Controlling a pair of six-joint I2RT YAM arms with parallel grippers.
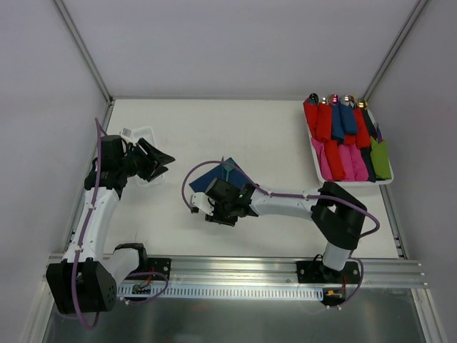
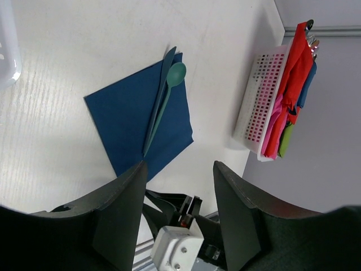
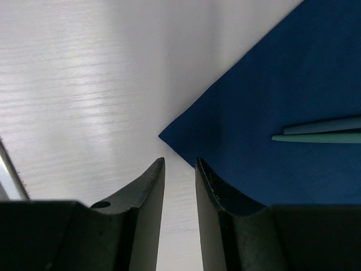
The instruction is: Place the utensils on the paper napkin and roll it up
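The navy paper napkin [image 1: 207, 179] lies flat as a diamond at the table's middle, with two teal utensils [image 1: 227, 170] side by side on its far right part. In the left wrist view the napkin [image 2: 130, 121] carries a teal spoon [image 2: 175, 74] and a slim knife [image 2: 164, 79]. My right gripper [image 1: 213, 204] is low at the napkin's near corner. In its wrist view the napkin [image 3: 271, 107] corner lies just ahead of the narrowly open, empty gripper [image 3: 179, 162], and the utensil handles [image 3: 321, 134] show at right. My left gripper [image 1: 158, 163] is open and empty, left of the napkin; it also shows in its wrist view [image 2: 177, 169].
A white tray [image 1: 316, 158] of red, pink, blue and green rolled bundles stands at the back right, also in the left wrist view [image 2: 254, 101]. A clear plastic container [image 1: 136, 134] sits by the left gripper. Walls enclose the table.
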